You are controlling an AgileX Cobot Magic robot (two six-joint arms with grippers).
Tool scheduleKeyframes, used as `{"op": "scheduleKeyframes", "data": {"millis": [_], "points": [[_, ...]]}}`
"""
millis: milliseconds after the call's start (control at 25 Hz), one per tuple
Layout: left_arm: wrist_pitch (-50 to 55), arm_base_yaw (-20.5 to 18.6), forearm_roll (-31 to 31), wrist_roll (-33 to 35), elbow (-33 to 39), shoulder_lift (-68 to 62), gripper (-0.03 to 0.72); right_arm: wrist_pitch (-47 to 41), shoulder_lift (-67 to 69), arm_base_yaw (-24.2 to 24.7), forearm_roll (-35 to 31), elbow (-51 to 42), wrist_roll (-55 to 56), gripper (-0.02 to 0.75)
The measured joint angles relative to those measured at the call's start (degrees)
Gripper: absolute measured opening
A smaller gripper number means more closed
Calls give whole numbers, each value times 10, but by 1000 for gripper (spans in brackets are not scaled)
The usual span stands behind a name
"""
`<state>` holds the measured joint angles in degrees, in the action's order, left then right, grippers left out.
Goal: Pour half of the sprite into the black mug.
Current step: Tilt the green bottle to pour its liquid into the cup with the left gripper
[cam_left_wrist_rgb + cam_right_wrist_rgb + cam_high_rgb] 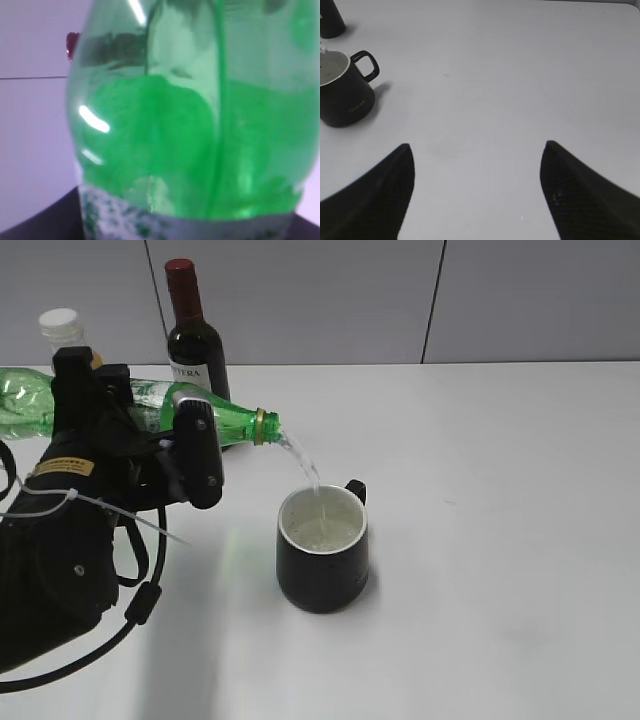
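The sprite (pixel 232 421), a green plastic bottle with no cap, lies almost level in my left gripper (pixel 190 445), which is shut on its middle. Its mouth hangs just left of and above the black mug (pixel 322 562), and a clear stream falls into the mug's white inside, which holds pale liquid. The left wrist view is filled by the green bottle wall (pixel 190 125) and its label. The mug also shows in the right wrist view (pixel 342 97) at the far left. My right gripper (pixel 477 150) is open and empty over bare table.
A dark wine bottle (pixel 195 340) with a red cap stands behind the sprite at the back. A white-capped bottle (pixel 62 328) stands behind my left arm. The white table (pixel 500 540) stretches right of the mug.
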<state>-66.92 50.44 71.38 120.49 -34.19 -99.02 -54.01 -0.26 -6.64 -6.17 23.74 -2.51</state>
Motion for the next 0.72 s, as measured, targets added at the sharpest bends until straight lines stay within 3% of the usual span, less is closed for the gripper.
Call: {"op": "scheduleKeyframes", "data": {"millis": [720], "points": [[26,0,-5,0,0,0,457,0,0,0,0,0,0,592]]}}
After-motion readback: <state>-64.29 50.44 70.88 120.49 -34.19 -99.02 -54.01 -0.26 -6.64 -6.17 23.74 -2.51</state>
